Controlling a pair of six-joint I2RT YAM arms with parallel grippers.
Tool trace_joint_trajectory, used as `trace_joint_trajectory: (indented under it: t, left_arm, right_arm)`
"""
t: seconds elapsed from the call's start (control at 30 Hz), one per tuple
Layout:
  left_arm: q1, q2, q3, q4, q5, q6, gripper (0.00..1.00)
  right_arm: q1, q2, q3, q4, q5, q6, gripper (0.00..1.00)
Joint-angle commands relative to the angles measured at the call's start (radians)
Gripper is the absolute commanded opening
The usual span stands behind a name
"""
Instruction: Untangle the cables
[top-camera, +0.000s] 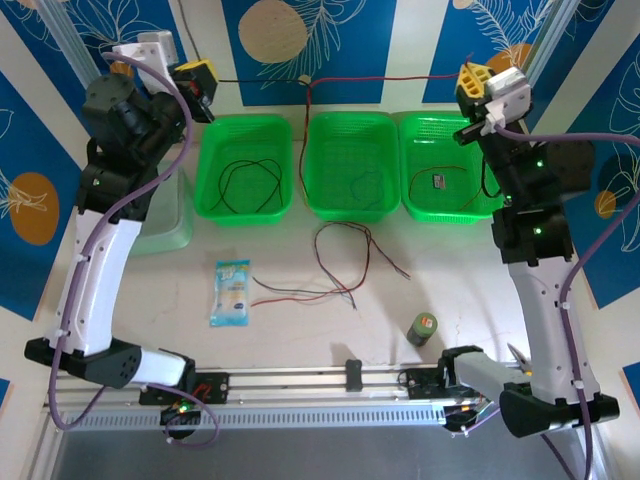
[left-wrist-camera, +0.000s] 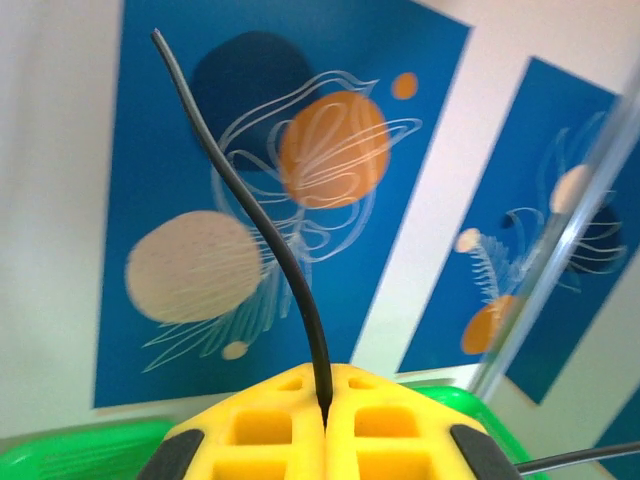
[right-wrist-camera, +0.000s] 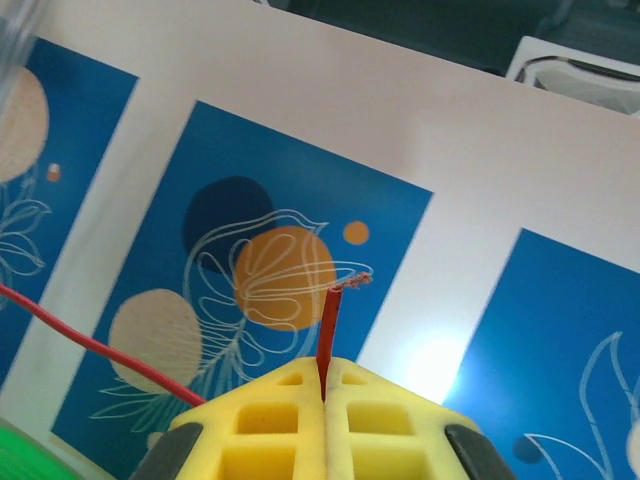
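L hand (top-camera: 200, 82) is up high at the back, clenched on a black cable (left-wrist-camera: 300, 290). Wrist cam shows the yellow fingers (left-wrist-camera: 270, 430) pressed flat together, cable pinched in the seam. R hand (top-camera: 470, 80) mirrors it on the opposite side, clamped on a red cable (right-wrist-camera: 328, 325), short stub poking past the tips.

From above, the two run toward each other in one near-straight line over the baskets' far rims and meet at a small joint (top-camera: 304, 80). Knot or plain crossing, can't tell at this res. A red strand hangs down from there btwn left basket (top-camera: 245, 213) and middle basket (top-camera: 350, 213).

My read: arms are spread wide and lifted so the pair is taut and clear of the bench (top-camera: 460, 280), which should expose the snag.

Other cables:
- Red/black tangle (top-camera: 345, 255) lies loose mid-bench, in front of the baskets.
- Coiled black one (top-camera: 250, 175) in left basket.
- Blue-grey one (top-camera: 362, 185) in middle basket.
- Thin one (top-camera: 430, 166) in right basket (top-camera: 450, 212).
- I judge the baskets are for sorted singles.

Surface: pale, matte bench. Blue-white packet (top-camera: 232, 292) and small can (top-camera: 423, 328) sit near the front, both apart from the tangle. Pale green tub (top-camera: 170, 235) sits beside left basket. Metal rail w/ the arm bases runs along the near edge.

Room: white walls w/ blue panels, orange and cream leaf prints.
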Motion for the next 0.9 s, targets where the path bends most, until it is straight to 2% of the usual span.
trace_joint_trajectory:
  t: [0.0,0.17,0.37,0.47,0.67,0.87]
  left_arm:
    - [0.077,-0.028,-0.032,-0.016,-0.005,-0.015,0.0]
    - [0.185,-0.052,-0.09,0.006,0.04,-0.073,0.0]
    - [0.355,-0.107,-0.194,0.049,0.094,-0.188,0.0]
    - [0.416,-0.156,-0.284,0.131,0.106,-0.266,0.0]
    - [0.453,-0.193,-0.317,0.124,0.073,-0.281,0.0]
    - [0.456,-0.209,-0.304,0.207,0.186,-0.362,0.0]
  right_arm:
    - [-0.06,-0.02,0.044,0.002,0.019,-0.023,0.0]
    - [-0.127,-0.028,0.034,0.009,0.019,-0.019,0.0]
    - [-0.166,-0.013,0.062,0.021,0.035,-0.029,0.0]
    - [-0.173,-0.008,0.065,0.046,0.047,-0.014,0.0]
    - [-0.179,-0.001,0.073,0.072,0.08,-0.004,0.0]
    - [-0.184,0.004,0.083,0.059,0.043,0.021,0.0]
